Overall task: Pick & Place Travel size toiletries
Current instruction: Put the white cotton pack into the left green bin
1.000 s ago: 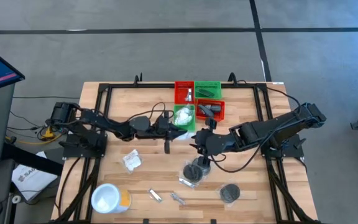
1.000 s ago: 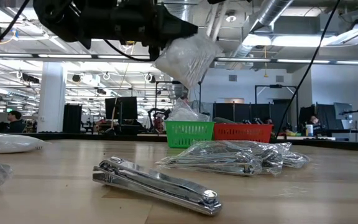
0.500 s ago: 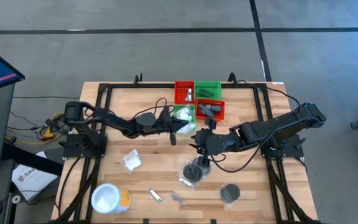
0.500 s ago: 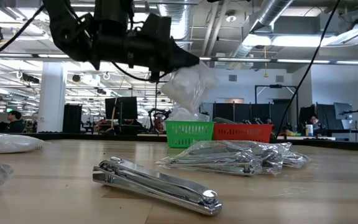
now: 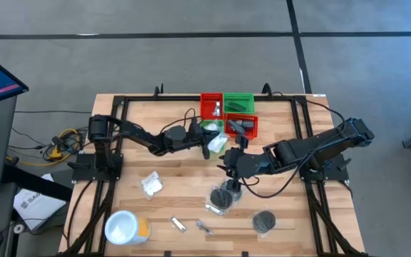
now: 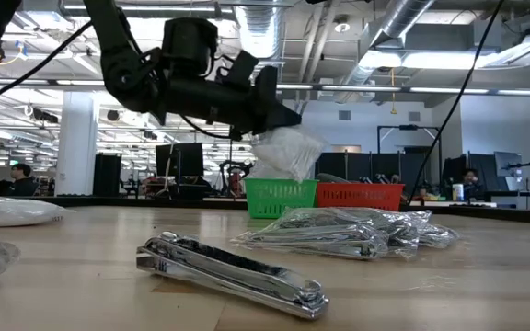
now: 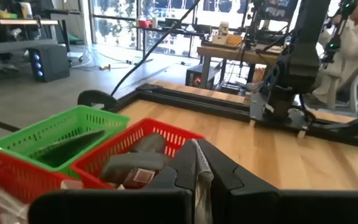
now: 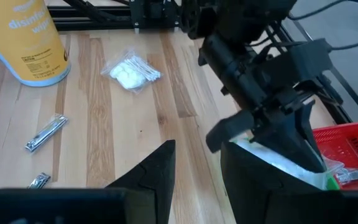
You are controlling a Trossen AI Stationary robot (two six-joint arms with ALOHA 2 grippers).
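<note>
- While the left gripper (image 5: 211, 142) hangs over the near green bin (image 5: 210, 130), its fingers are pinched tight on a white plastic-wrapped packet (image 6: 285, 152), held clear of the table.
- High view: right gripper (image 5: 227, 171) sits just behind a black disc in clear wrap (image 5: 223, 196), fingers part-way apart; whether they grip anything cannot be told.
- High view only: four bins, red and green, grouped at the far middle; a second wrapped disc (image 5: 264, 220) near the front right; a white packet (image 5: 151, 184) on the left; a white tub with orange side (image 5: 125, 228) at the front left corner.
- Low view only: nail clippers (image 6: 231, 274) in the foreground beside a crumpled clear wrap (image 6: 348, 230); the held packet hangs above the green bin's rim.
- Right wrist view: left gripper seen from outside, packet below it, red bin (image 8: 348, 149) just beside.
- Left wrist view: a dark grey bottle (image 7: 134, 163) lies in a red bin.
- Surface: pale wooden table (image 5: 170, 178) with a black frame.
- Room: open workshop with grey floor, ceiling ducts, desks; a seated person (image 7: 355, 43) beyond the table.
</note>
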